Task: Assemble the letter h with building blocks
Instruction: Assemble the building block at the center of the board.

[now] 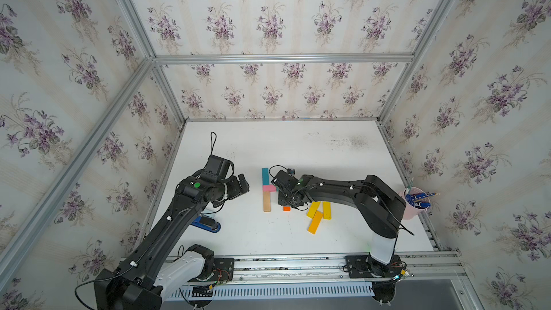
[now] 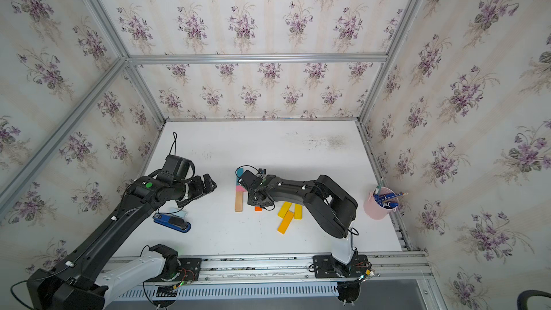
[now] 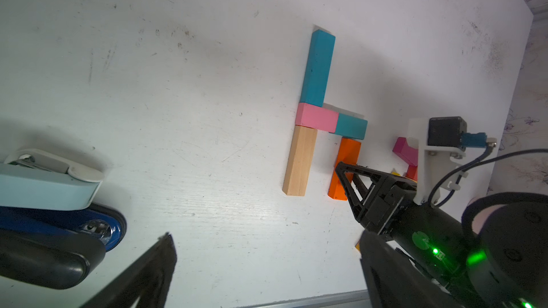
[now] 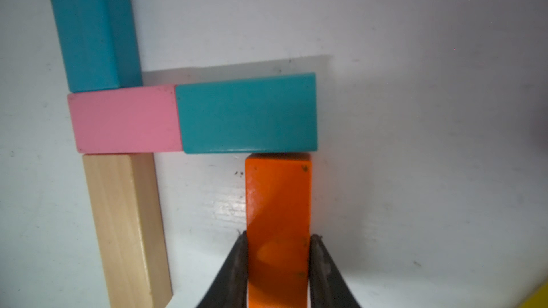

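Right wrist view: right pincer (image 4: 278,235) pinches the orange block (image 4: 278,197), whose end sits against the short teal block (image 4: 247,114). The pink block (image 4: 124,118) joins that to the long teal block (image 4: 92,25) and tan block (image 4: 124,220) (one straight stem). In a top view, the figure lies on the counter (image 1: 298,150) just below frame centre, with yellow blocks (image 1: 315,222) to its right. Left pincer (image 3: 265,237) is spread wide and holds nothing.
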Controlling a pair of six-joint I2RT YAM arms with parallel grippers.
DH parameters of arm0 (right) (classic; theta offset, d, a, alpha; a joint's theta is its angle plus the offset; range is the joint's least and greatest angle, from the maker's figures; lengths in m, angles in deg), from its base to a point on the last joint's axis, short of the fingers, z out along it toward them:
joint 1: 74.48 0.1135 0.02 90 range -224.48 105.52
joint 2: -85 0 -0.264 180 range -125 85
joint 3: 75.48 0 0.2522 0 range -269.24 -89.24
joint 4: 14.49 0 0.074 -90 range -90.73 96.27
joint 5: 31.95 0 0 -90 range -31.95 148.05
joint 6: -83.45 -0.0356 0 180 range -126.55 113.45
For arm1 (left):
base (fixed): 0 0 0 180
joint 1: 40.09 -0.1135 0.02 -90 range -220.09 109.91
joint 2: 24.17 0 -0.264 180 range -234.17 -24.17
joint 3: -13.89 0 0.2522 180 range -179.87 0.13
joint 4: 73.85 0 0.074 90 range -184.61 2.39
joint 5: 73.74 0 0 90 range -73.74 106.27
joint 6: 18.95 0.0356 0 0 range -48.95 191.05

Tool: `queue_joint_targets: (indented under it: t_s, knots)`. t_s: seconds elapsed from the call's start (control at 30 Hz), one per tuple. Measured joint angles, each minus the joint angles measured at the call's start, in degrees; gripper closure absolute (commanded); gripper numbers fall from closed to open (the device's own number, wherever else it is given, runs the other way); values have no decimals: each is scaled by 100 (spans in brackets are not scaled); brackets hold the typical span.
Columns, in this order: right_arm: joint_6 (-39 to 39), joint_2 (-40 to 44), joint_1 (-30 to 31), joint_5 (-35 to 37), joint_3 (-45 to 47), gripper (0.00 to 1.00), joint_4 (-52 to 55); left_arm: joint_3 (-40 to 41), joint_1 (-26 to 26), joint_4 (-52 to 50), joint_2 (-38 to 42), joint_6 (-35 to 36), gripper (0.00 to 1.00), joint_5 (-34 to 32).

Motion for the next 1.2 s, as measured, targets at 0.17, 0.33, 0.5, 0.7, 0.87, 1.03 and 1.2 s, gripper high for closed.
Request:
queue_joint_targets:
  t_s: [0.17, 0.33, 0.5, 0.7, 0.87, 1.03, 1.2]
  knots:
    - [50, 0, -9, 17, -22, 68, 76, 11, -2, 2, -2, 0, 2, 15]
    - [52, 13, -11, 35, -11, 68, 103, 11, -4, 2, -4, 2, 2, 17]
    - [90, -24, -9, 42, -46, 68, 109, 11, -4, 2, -9, 2, 2, 20]
    - [90, -50, -9, 55, -83, 68, 125, 11, -9, 2, -2, 9, 2, 20]
    - [87, -55, -9, 57, -92, 60, 136, 11, -9, 2, -2, 22, 2, 20]
    - [87, -57, -11, 61, -83, 54, 221, 22, -9, 2, -2, 24, 1, 22]
    - [87, -57, -11, 61, -85, 53, 227, 26, -9, 4, -7, 24, 1, 24]
